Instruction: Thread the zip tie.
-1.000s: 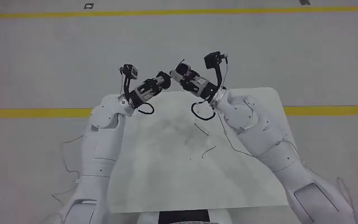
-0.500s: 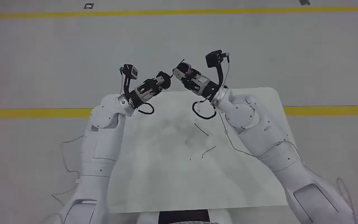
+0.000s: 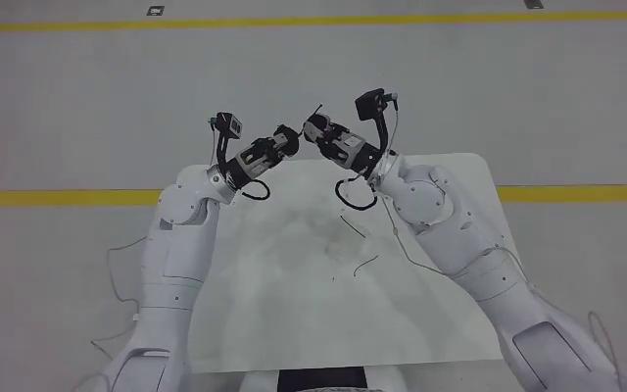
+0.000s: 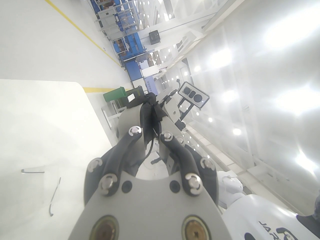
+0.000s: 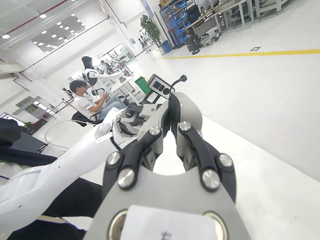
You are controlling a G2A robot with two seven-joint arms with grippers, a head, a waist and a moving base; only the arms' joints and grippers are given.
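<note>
In the upper centre of the top view, both arms are seen raised over the far edge of the white table (image 3: pixel 294 323), and the left gripper (image 3: pixel 292 131) and right gripper (image 3: pixel 310 124) are brought tip to tip, almost touching. The left gripper's fingers (image 4: pixel 145 116) are pressed together with no gap shown, and a thin black strand, taken to be the held zip tie (image 3: pixel 318 109), is seen running down between them in the left wrist view. The right gripper's pads (image 5: pixel 175 111) are likewise squeezed closed, with only a hairline slit between them. In the top view a short length of the held zip tie is seen sticking up and to the right from that gripper's tip. The exact point of grip is hidden inside the pads of both grippers.

Lower in the top view, right of centre on the table, a straight loose tie (image 3: pixel 353 226) is laid. A curved loose tie (image 3: pixel 365 262) is laid just below it, apart from it and well apart from both grippers.
</note>
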